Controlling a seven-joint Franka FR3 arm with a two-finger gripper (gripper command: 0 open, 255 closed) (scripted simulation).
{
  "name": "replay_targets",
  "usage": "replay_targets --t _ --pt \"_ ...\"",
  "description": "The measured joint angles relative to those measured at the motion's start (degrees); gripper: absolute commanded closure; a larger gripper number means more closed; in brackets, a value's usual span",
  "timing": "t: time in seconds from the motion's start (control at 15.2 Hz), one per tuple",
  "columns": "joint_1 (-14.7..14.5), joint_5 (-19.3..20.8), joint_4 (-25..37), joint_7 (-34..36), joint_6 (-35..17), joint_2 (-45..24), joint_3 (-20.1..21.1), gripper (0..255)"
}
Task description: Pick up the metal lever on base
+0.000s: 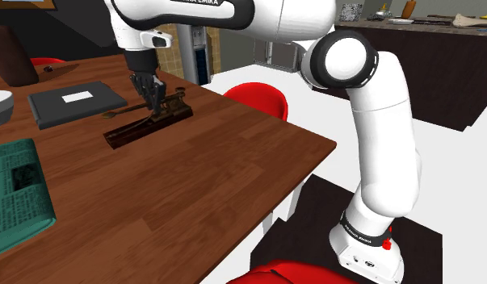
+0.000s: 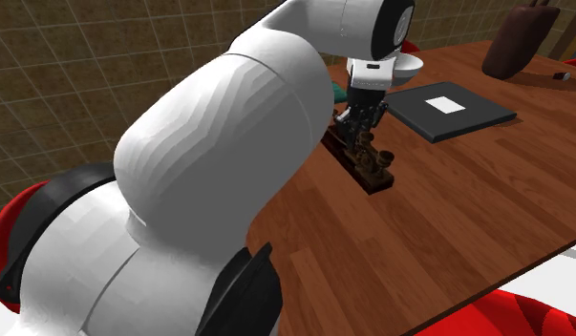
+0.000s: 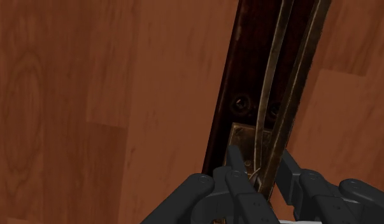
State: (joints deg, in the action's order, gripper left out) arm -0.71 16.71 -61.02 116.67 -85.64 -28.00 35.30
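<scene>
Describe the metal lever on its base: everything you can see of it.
The lever looks like dull, brass-toned metal: two slim rails running lengthwise above a long, narrow, dark brown base, with a small brass plate and screw heads where they meet. Short upright posts stand at the end nearer the arm. The whole piece lies flat on the wooden table, angled across it. The hand is down over its middle; whether it has a firm grip cannot be told.

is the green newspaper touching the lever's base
No, in the shoulder view a stretch of bare table lies between the newspaper and the base.
</scene>
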Motion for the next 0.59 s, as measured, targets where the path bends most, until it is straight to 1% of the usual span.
replay_targets --t 0.13,0.33,0.46,0.59 --pt "-0.58 0.24 2.20 -0.13 1.79 -0.36 -0.05 255" --pt "-2.43 1.26 7.71 -0.34 5.36 -2.23 -0.37 255" --pt "-4.18 2.24 12.50 -0.58 8.21 -4.04 -0.75 255" --pt "-6.58 3.58 18.97 -1.14 11.82 -6.62 -1.42 255"
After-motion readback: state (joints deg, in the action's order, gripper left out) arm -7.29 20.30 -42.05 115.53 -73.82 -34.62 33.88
